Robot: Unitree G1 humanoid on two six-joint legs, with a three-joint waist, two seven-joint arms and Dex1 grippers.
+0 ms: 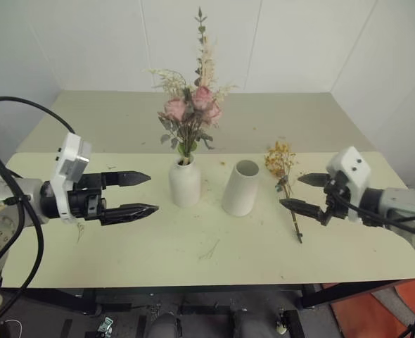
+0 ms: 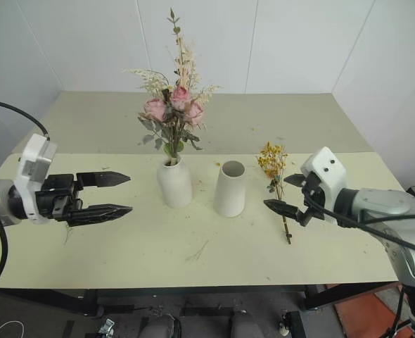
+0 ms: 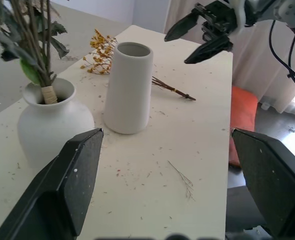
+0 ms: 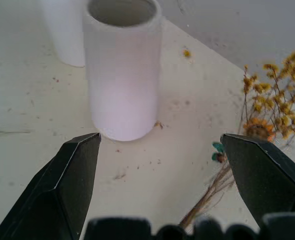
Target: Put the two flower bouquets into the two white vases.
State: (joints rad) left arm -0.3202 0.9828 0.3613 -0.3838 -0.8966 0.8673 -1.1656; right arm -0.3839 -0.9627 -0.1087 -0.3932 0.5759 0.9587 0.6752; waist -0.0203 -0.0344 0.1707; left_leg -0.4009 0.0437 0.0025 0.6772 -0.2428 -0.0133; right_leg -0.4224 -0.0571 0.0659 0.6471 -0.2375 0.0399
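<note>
roses [image 1: 193, 105] stand in the bottle vase [image 1: 185, 182]; both tools, left [image 1: 143, 193] and right [image 1: 300, 191], gape empty, yellow bunch [image 1: 283, 169] on the bench [image 1: 123, 239].

matt white ceramic vases [image 1: 240, 188], dried bouquets [image 1: 281, 163]

Each arm ends in a gripper of two long black fingers, tapering to blunt points, with flat matte inner faces. The left gripper [image 1: 138, 193] sits behind a white boxy wrist block with small dark screw holes, at the left edge of the frame; thick black cables loop from it up and around the grey metal forearm. The right gripper [image 1: 296, 192], at the right edge, carries a similar rounded white housing with two dark dots, black cables trailing back along a silver-grey forearm.
</note>
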